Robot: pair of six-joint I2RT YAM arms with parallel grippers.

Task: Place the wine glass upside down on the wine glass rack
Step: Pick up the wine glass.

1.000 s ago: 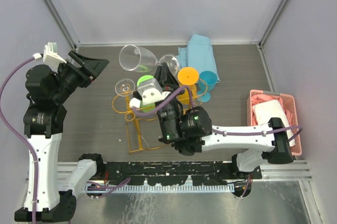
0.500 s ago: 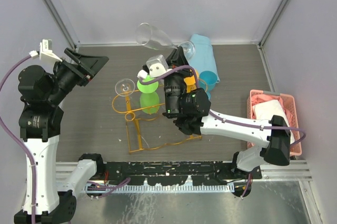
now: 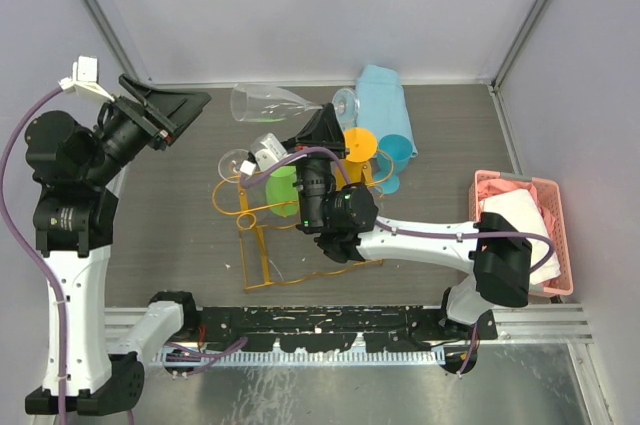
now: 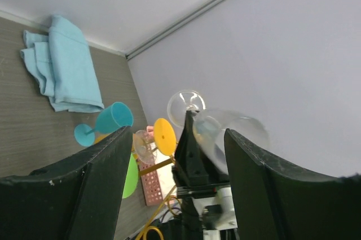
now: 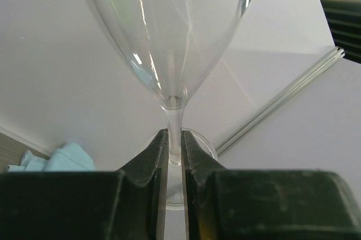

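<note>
My right gripper is shut on the stem of a clear wine glass. It holds the glass on its side above the back of the table, bowl to the left, foot to the right. In the right wrist view the stem is pinched between the two fingers and the bowl fills the top. The orange-gold wine glass rack stands below, carrying a clear, a green, an orange and a blue glass. My left gripper is open and empty, raised at the far left, facing the held glass.
A folded light-blue towel lies at the back, right of the held glass. A pink basket with a white cloth sits at the right edge. Grey walls close in the back and both sides.
The right arm has lowered the glass a little and turned it, so the bowl now points left. The left gripper rose slightly and stayed open.
</note>
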